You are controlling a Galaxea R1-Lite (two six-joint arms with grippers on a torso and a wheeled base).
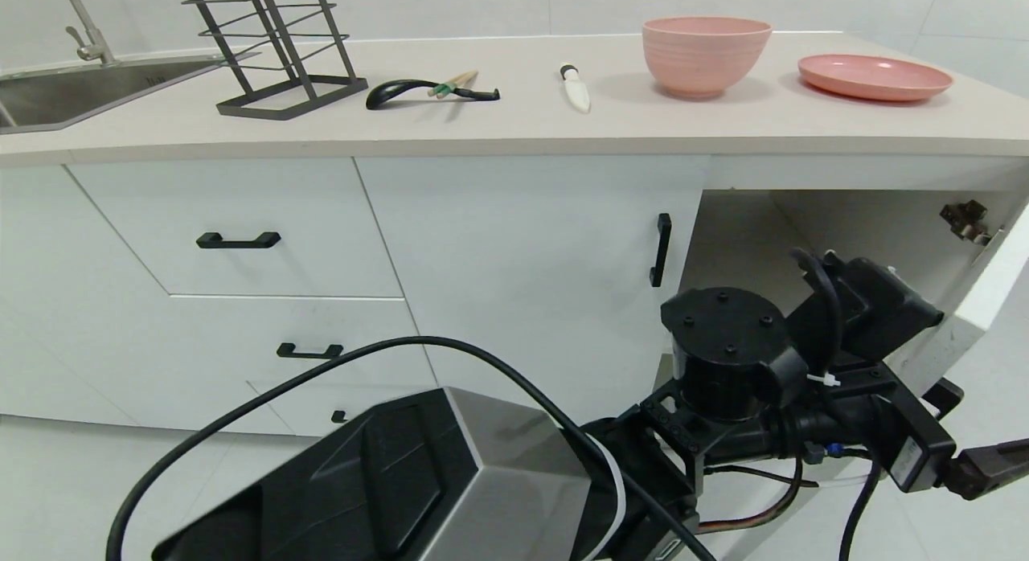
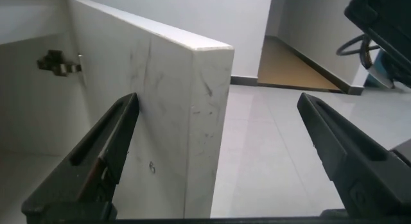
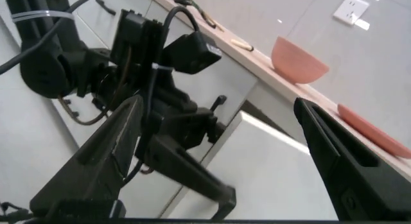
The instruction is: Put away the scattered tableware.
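Scattered tableware lies along a pale counter (image 1: pixel 514 127) above white cabinets. A pink bowl (image 1: pixel 706 55) stands upright toward the right end, with a pink plate (image 1: pixel 875 76) flat beside it, the two near each other but apart. Left of the bowl lies a white knife (image 1: pixel 575 88) with a dark band at its handle. Farther left, a black spoon (image 1: pixel 398 91) rests with a pair of chopsticks (image 1: pixel 454 83) lying across its handle. Beyond them stands a black wire rack (image 1: pixel 281 55), and a steel sink (image 1: pixel 80 91) is set into the counter's far left corner. Below the bowl and plate, a white cabinet door (image 1: pixel 997 288) stands swung out, its hinge (image 1: pixel 965 219) visible inside the opening. The left arm stretches low across the cabinet fronts toward that door. In the left wrist view the left hand (image 2: pixel 218 105) has its fingers spread wide apart, holding nothing, and the door's free edge lies between them; whether either finger touches the panel cannot be told. The right hand (image 3: pixel 218 105) is likewise spread wide and holds nothing. It is low and well off from the counter, and looks out at the left arm, the open door and the pink dishes above.
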